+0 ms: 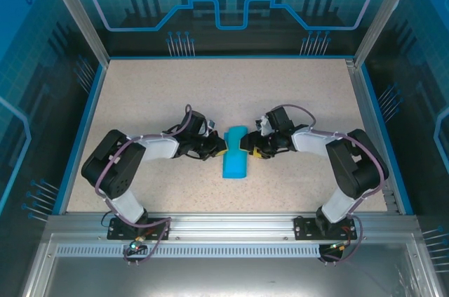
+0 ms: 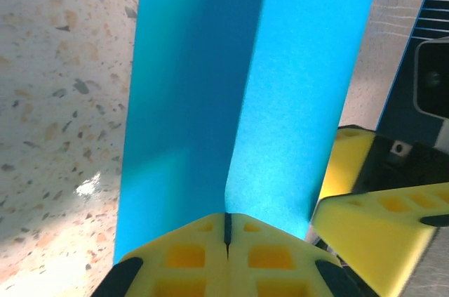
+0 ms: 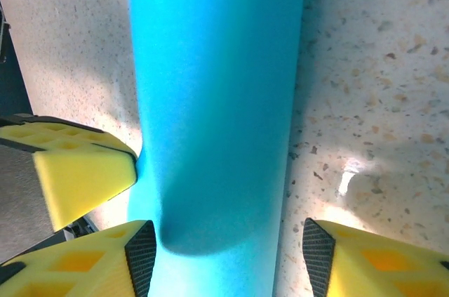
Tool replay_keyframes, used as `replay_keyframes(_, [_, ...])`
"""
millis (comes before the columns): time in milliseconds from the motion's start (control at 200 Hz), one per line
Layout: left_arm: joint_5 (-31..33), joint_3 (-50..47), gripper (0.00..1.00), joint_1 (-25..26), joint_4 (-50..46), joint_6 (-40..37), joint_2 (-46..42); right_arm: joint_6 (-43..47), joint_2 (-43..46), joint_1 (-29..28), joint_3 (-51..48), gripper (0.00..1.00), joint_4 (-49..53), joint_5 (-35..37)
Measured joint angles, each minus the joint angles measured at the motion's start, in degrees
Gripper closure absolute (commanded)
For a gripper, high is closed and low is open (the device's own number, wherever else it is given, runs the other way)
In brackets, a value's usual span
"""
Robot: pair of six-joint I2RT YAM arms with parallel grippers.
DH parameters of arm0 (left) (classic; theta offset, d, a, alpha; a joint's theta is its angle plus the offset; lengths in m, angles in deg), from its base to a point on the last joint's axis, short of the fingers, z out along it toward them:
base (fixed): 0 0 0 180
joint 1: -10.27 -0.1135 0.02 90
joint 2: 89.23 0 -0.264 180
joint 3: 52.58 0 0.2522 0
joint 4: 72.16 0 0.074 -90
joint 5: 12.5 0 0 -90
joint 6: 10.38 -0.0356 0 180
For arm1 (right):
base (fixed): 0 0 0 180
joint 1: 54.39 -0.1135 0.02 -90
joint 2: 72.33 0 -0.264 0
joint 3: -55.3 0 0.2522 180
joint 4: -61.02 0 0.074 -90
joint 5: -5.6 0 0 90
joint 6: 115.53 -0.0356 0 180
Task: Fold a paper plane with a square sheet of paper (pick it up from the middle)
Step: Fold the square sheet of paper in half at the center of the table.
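The left gripper [image 2: 226,241] is pinching one long edge of the square sheet of paper [image 2: 295,100] with its pads pressed together. The right gripper [image 3: 224,251] is standing spread astride the opposite side without clamping, so any tug from the left arm is risking a skewed or softened fold. The sheet is lying mid-table [image 1: 302,93] between the two grippers, showing bright cyan and unmarked, bending lengthwise into a narrow strip and not yet looking like a dart.
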Motion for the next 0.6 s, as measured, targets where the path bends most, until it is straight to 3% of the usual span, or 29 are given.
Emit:
replay_keyframes(220, [0.57,-0.11,0.98,0.00,-1.79,-1.31,-0.02,2.91,0.20,-0.35,1.44,0.45,4.76,2.12])
replay_keyframes(600, [0.59,0.02,0.96,0.00,-3.23,-1.95,0.09,5.01,-1.46,-2.93,4.39,0.44,9.20,4.33])
